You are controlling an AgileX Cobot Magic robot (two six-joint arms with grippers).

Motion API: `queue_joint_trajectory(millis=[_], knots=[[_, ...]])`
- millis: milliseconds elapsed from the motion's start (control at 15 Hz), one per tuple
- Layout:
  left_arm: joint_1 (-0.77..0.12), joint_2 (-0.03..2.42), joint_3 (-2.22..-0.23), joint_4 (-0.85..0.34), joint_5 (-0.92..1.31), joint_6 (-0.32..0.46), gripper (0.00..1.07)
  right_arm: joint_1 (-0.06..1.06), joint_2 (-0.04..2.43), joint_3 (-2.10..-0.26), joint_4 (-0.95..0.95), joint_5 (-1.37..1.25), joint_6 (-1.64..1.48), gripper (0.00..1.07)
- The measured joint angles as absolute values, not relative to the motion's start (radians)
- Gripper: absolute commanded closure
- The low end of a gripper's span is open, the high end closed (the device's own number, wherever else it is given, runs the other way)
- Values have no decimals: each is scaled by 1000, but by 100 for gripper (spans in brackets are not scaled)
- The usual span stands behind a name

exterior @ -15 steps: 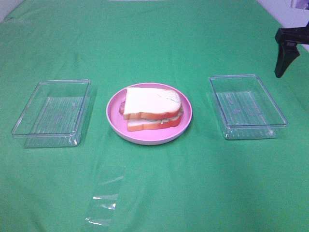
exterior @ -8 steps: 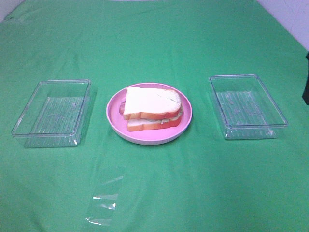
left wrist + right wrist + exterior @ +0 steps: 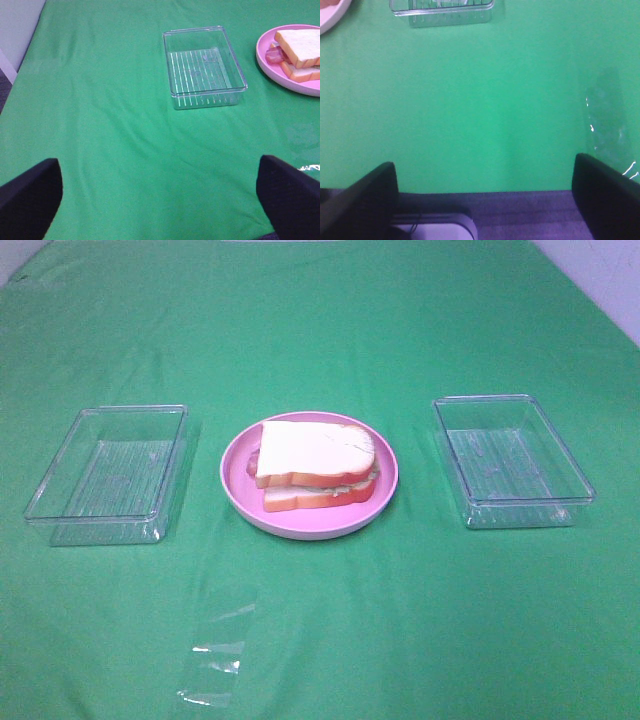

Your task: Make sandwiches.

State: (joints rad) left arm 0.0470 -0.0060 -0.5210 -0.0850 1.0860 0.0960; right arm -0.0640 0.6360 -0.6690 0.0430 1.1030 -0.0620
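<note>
**What my right wrist camera takes in**

My right gripper [image 3: 482, 200] stands wide apart, holding nothing; I see its two dark fingers [image 3: 357, 200] only as blunt shapes at either side of the picture. Between them lies the green cloth [image 3: 470, 110], smooth but for a faint crease. Past the cloth's near edge there is a dark purple floor [image 3: 520, 215] and a pale grey piece of the rig's base [image 3: 435, 225]. At the far side of the cloth sits a clear plastic tray [image 3: 441, 10], only partly in view. Just beside it, at the corner, a sliver of the pink plate [image 3: 331, 14] shows. A clear plastic film [image 3: 610, 130] lies flat on the cloth near one finger, glinting.
</note>
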Motion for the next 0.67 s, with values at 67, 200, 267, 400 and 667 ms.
queue_joint_trajectory(millis=[67,200,267,400,667], knots=[[47,-6,-521,-85,1084,96,9,-64,523,-636,43,1104,-63,18],[47,-6,-521,-84,1084,96,9,-64,328,-581,43,1112,-69,18],[47,-6,-521,-83,1084,96,9,-64,247,-559,43,1114,-69,18],[47,-6,-521,-83,1083,96,9,-64,132,-527,43,1122,-70,18],[47,-6,-521,-83,1083,96,9,-64,-3,-465,44,1122,-72,18]])
